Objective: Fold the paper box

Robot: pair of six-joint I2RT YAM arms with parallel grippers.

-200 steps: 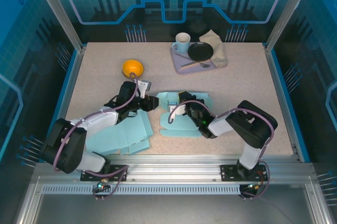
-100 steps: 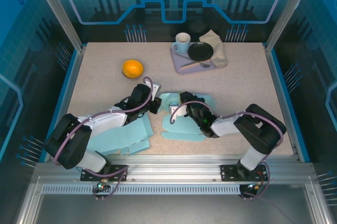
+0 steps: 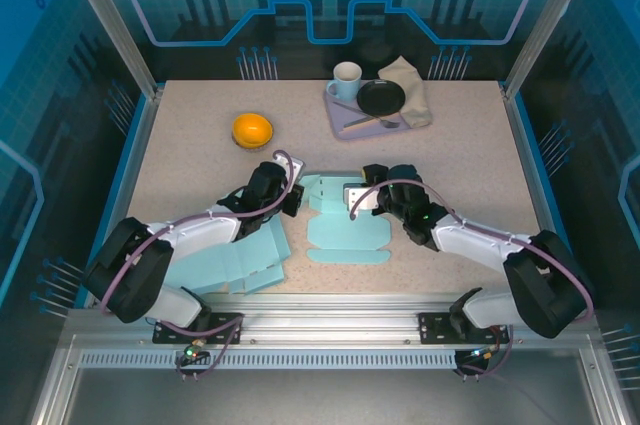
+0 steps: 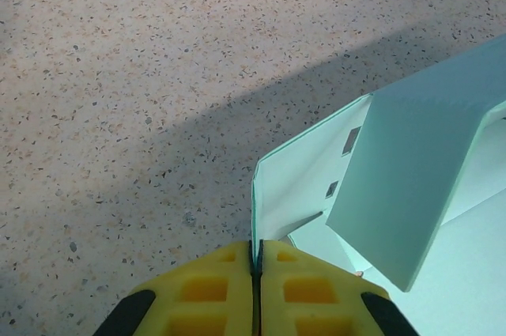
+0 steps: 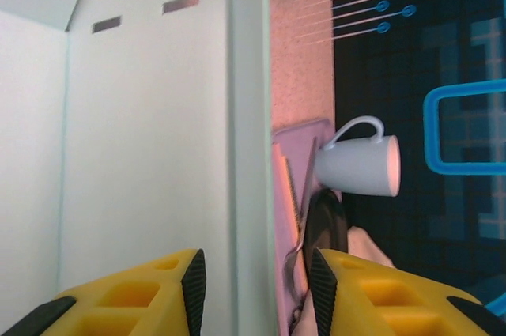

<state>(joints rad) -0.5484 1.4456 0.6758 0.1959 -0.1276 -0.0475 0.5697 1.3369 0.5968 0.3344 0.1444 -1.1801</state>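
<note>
From above, the paper box lies half-made on the table, right between the two hands. The left gripper touches one side of it and the right gripper sits at the other. A pile of flat blue sheets lies under the left arm, behind that hand. From up here you cannot tell what the fingers are doing. The left wrist camera shows it. The two yellow fingers are pressed together and pinch the thin edge of a side wall. The wall stands up just ahead of them, and a folded flap leans over to their right. The right wrist camera shows that hand's fingers spread apart. A box wall stands in the gap and seems to touch neither one. A white cup is far ahead. So I think only one hand has the box. If the left hand pulls now, the light box could slide, or the thin edge could crease or tear. If the right hand moves sideways, a finger could knock the wall flat.
</note>
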